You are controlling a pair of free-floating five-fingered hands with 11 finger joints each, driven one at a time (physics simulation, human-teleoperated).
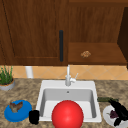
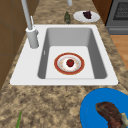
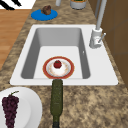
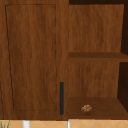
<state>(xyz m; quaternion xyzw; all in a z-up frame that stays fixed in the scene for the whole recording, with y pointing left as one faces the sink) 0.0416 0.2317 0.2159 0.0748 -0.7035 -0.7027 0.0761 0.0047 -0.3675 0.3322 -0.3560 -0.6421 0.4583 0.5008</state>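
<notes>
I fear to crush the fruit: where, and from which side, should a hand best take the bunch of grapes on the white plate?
Probably by the stem, pinched from above. The bunch of grapes lies flat on the white plate, so little could slide under it, and its thin stem sticks out free at the end toward the sink. The right hand is nearest.
</notes>
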